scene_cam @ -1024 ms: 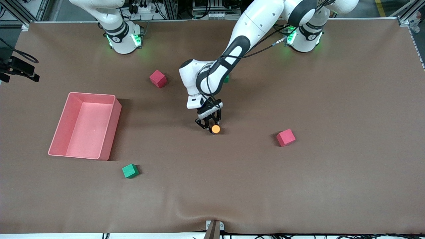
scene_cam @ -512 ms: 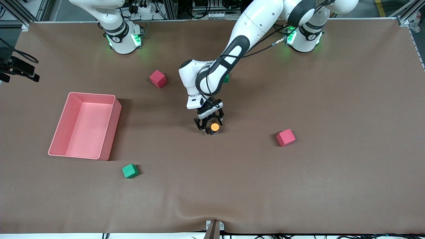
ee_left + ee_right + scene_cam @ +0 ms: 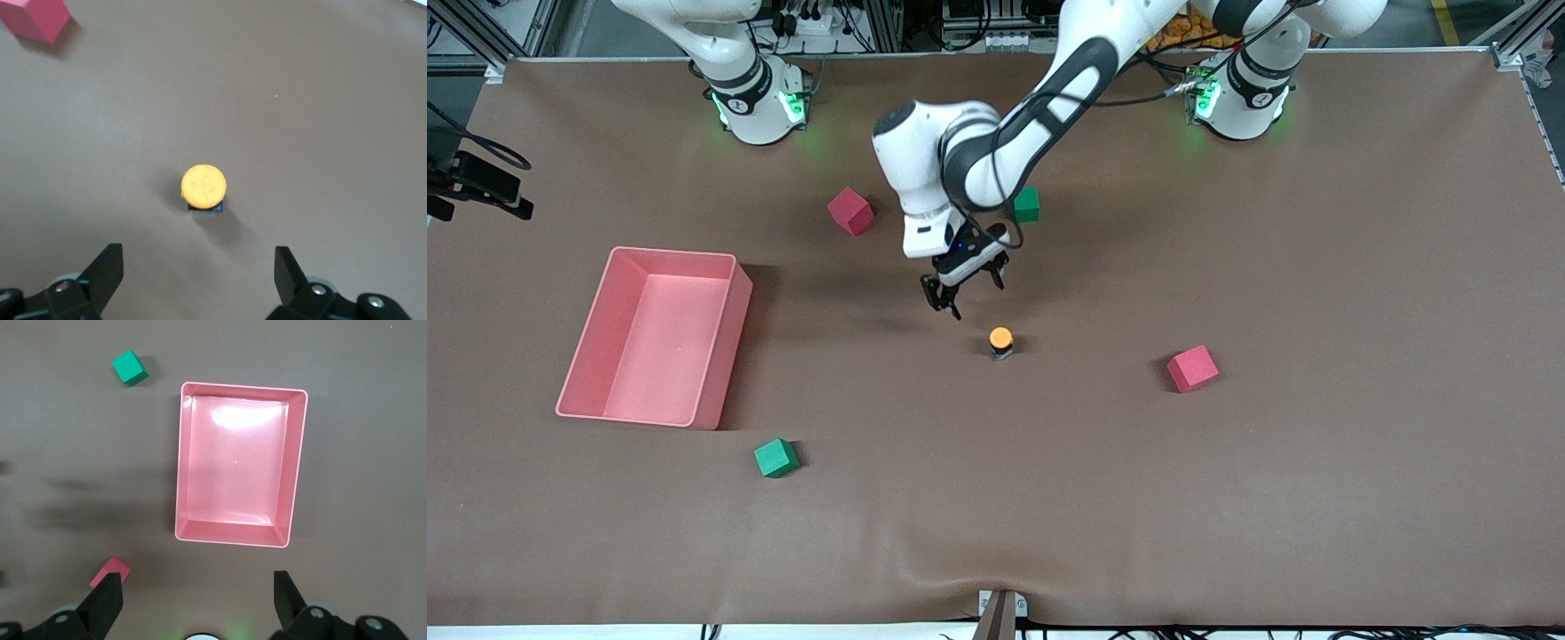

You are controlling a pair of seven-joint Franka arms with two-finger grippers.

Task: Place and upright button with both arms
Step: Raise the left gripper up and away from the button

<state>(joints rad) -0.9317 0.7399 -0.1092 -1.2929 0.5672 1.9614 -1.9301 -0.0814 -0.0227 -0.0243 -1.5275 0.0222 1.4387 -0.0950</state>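
The button [image 3: 1001, 341] stands upright on the brown cloth near the table's middle, orange cap up on its short black body. In the left wrist view the button [image 3: 203, 186] shows cap-on, apart from the fingers. My left gripper [image 3: 965, 289] hangs open over bare cloth beside the button, nothing between its fingers [image 3: 110, 261]. From the wrist the left gripper [image 3: 198, 267] reads wide open. My right gripper [image 3: 198, 587] is open and empty, high over the cloth by its own base; the front view shows it at the far left edge.
A pink bin [image 3: 729, 347] lies toward the right arm's end, also seen as the bin [image 3: 180, 463] from the right wrist. Red cubes [image 3: 849, 211] [image 3: 1192, 368] and green cubes [image 3: 1027, 204] [image 3: 775, 458] are scattered around.
The left gripper opened, let go of the button and rose away toward the arms' bases. The button stays standing on the cloth. The right arm has not moved.
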